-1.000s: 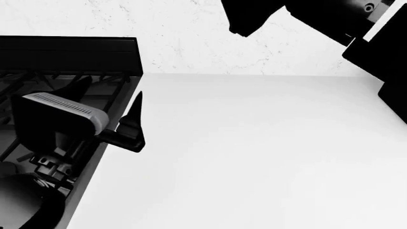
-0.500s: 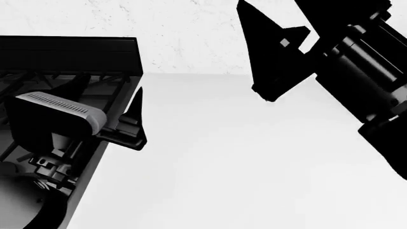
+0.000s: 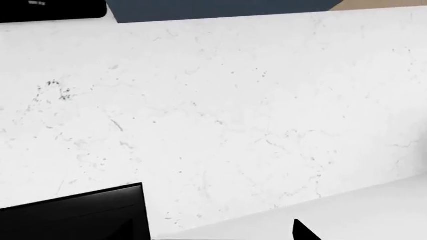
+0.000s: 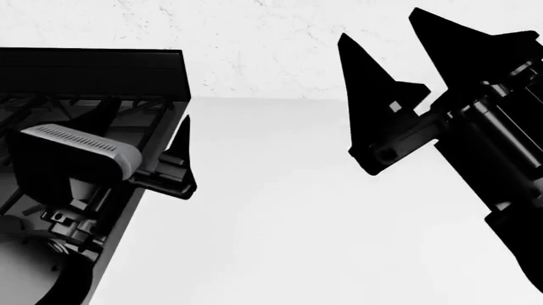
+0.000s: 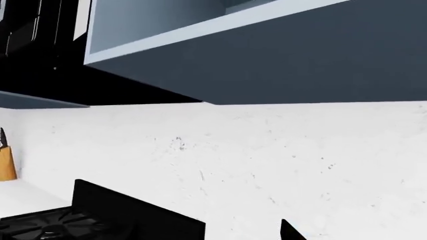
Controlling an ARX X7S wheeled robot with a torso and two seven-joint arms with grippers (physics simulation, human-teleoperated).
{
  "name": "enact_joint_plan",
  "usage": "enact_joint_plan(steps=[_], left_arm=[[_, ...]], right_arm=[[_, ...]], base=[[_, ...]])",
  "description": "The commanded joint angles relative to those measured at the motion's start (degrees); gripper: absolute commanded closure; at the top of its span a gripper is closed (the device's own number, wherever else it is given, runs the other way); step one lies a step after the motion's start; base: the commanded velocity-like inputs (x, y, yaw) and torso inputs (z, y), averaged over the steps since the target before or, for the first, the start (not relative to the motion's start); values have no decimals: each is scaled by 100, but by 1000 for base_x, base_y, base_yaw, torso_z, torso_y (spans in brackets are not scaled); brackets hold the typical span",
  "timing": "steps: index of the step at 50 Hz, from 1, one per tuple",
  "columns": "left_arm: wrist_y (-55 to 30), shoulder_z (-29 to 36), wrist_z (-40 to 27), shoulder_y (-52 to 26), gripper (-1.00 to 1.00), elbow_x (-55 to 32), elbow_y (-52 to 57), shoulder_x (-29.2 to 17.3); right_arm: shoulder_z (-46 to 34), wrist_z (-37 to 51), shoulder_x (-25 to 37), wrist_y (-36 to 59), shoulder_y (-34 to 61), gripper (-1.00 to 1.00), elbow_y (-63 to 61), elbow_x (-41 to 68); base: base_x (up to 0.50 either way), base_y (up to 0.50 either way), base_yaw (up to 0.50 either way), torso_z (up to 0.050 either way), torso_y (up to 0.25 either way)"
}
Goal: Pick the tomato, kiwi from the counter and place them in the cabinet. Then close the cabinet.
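Neither the tomato nor the kiwi shows in any view. The white counter [image 4: 297, 216] stretches bare from the stove to the right. A blue-grey cabinet [image 5: 280, 60] hangs on the wall, and part of its inside shows from below in the right wrist view. Its underside also shows as a strip, the cabinet [image 3: 220, 7]. My right gripper [image 4: 379, 27] is raised over the counter's back right. It is open, its two dark fingers point at the wall, and nothing is between them. My left gripper [image 4: 144, 130] hovers open and empty over the stove's right edge.
A black gas stove [image 4: 85, 76] with a raised back panel fills the left of the head view. The marbled white wall [image 4: 254, 38] rises behind the counter. A wooden knife block [image 5: 7, 162] stands beyond the stove, below dark upper units [image 5: 40, 30].
My right arm has swung down and slightly right into the head view, so both its fingers now show spread apart. The left gripper has barely moved.
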Motion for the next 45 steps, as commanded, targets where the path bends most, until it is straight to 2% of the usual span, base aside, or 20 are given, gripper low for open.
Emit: enact_joint_plan(steps=[1, 18, 23, 31, 37, 45], left_arm=[[93, -40, -39, 118, -100, 9, 30, 21], [161, -39, -33, 183, -100, 53, 17, -1], [151, -25, -43, 170, -100, 50, 35, -4], [194, -31, -33, 222, -100, 72, 28, -20], [212, -41, -33, 242, -100, 76, 21, -33], [235, -48, -27, 265, -100, 81, 14, -50]], right_arm=[[358, 151, 331, -300, -738, -100, -449, -181], [322, 128, 352, -272, -760, -100, -442, -193], [320, 118, 331, -283, -741, -100, -420, -214], [314, 107, 328, -291, -768, -100, -417, -251], [323, 59, 302, -332, -772, -100, -425, -234], [368, 41, 318, -377, -789, -100, -445, -195]], base=[[0, 0, 0, 0, 0], [-274, -150, 0, 0, 0], [-17, -44, 0, 0, 0], [16, -424, 0, 0, 0], [1, -16, 0, 0, 0], [0, 0, -456, 0, 0]])
